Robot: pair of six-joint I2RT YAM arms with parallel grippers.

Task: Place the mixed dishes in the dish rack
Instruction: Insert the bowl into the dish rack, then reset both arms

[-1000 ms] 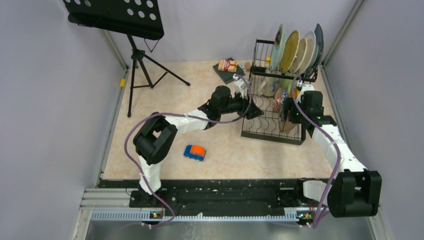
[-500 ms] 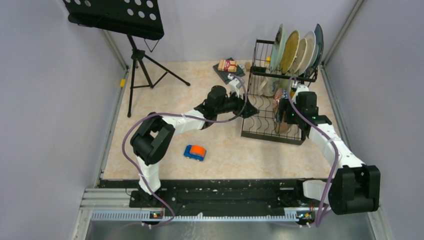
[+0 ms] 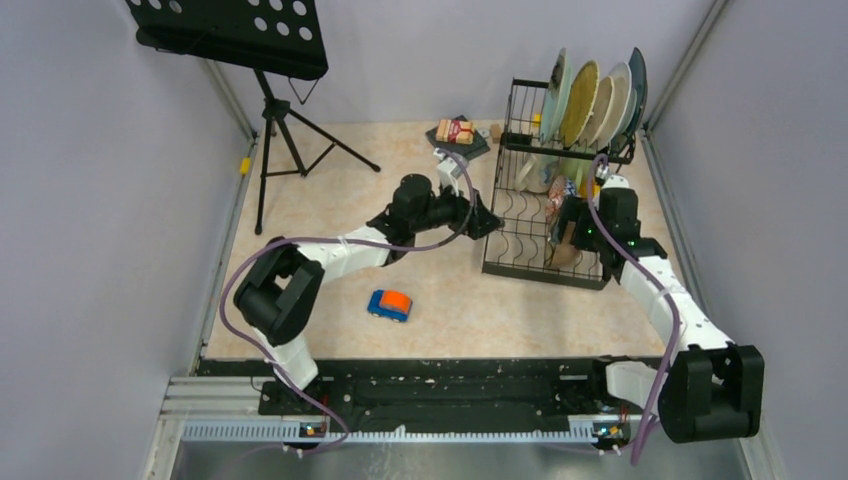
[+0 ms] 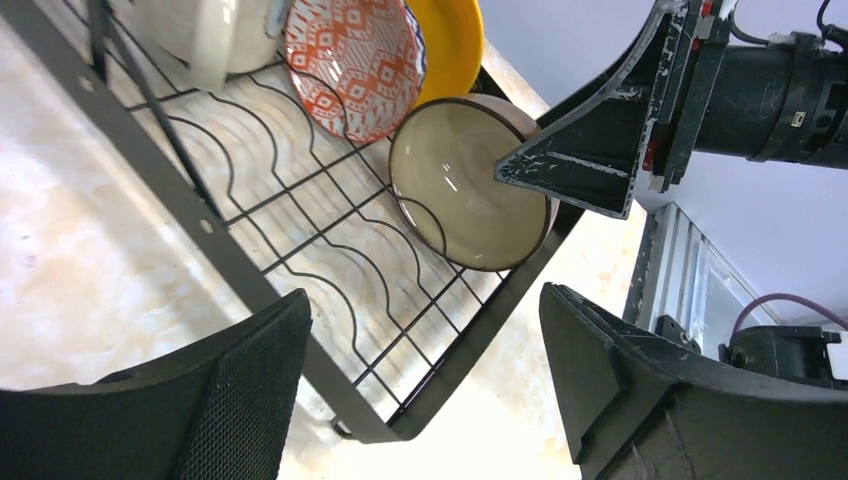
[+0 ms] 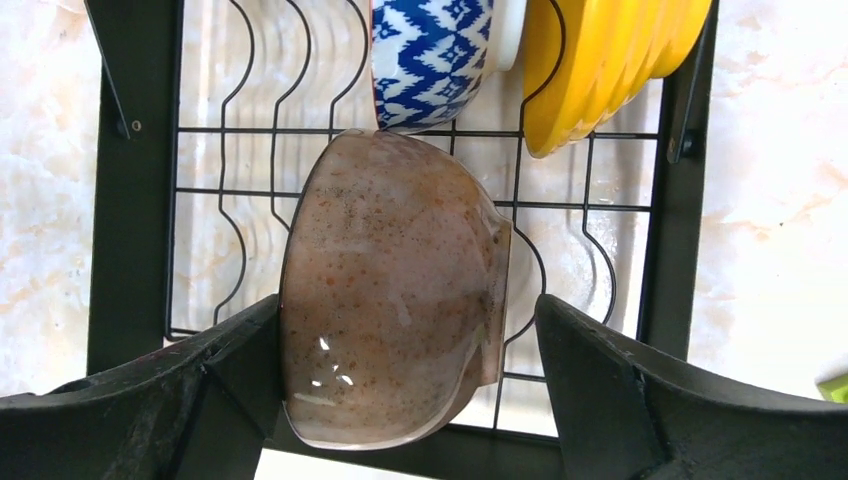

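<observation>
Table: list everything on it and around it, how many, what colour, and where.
table: one, beige marbled, under everything
rack: one, black wire, back right
plates: at least five, mint, yellowish, cream, white, teal, upright in rack's top tier
brown bowl: one, speckled, on edge in rack's base
patterned bowl: one, blue and orange, behind it
yellow bowl: one, beside that
packet: one, tan and red, back, left of rack
music stand: one, black, back left
toy car: one, blue and orange, middle
arms: two, black and white, near edge
left end effector: open, empty, at rack's left
right end effector: open, astride brown bowl
</observation>
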